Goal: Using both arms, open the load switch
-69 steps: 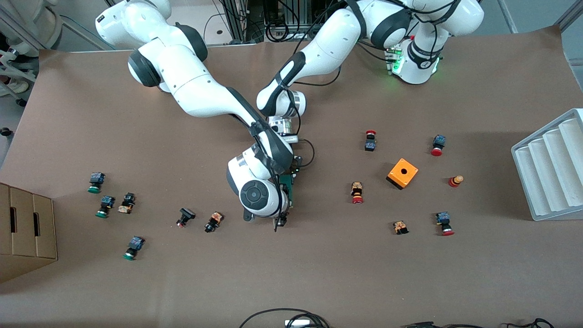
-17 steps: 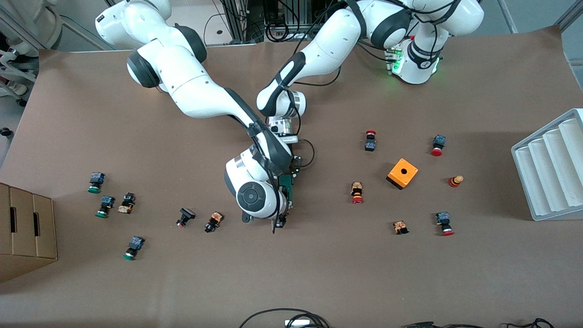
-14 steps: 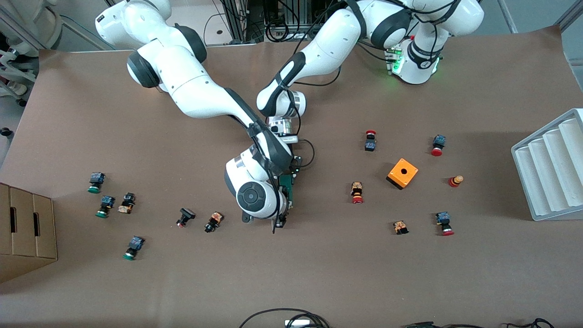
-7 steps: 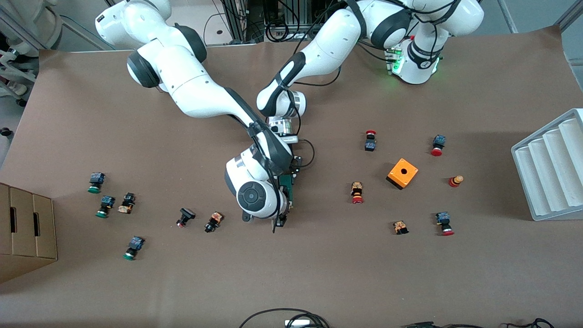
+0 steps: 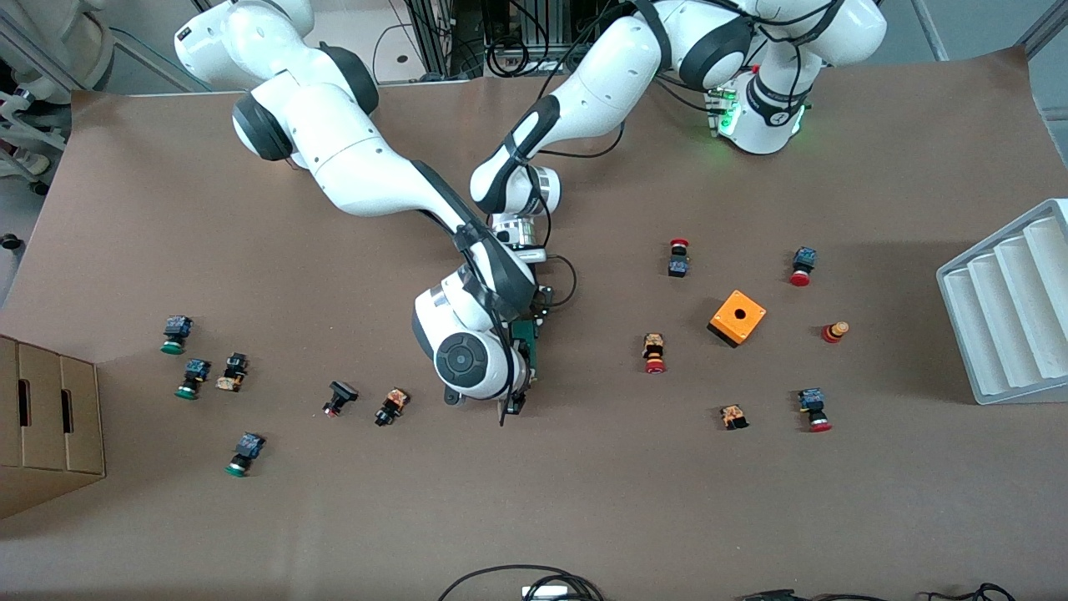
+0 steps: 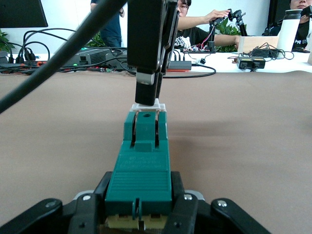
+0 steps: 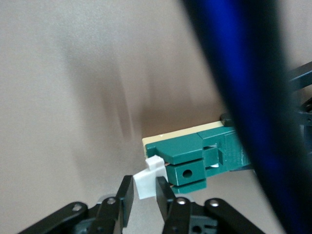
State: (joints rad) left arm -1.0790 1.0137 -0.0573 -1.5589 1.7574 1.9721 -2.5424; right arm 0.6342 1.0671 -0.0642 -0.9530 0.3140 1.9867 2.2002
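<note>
Fingers of right gripper (image 7: 141, 197) closing on white block (image 7: 146, 178) at end of load switch (image 6: 141, 156); left gripper (image 6: 139, 214) clamped on switch's green body, mid-table, beside scattered push buttons (image 5: 392, 406).

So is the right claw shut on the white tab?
Not yet: the right claw is still closing on the small white tab of the green bar-shaped load switch.

Left claw (image 6: 141, 214) grips load switch (image 6: 141, 161); right claw (image 6: 147, 97) is closing on its white block (image 6: 147, 104).
</note>
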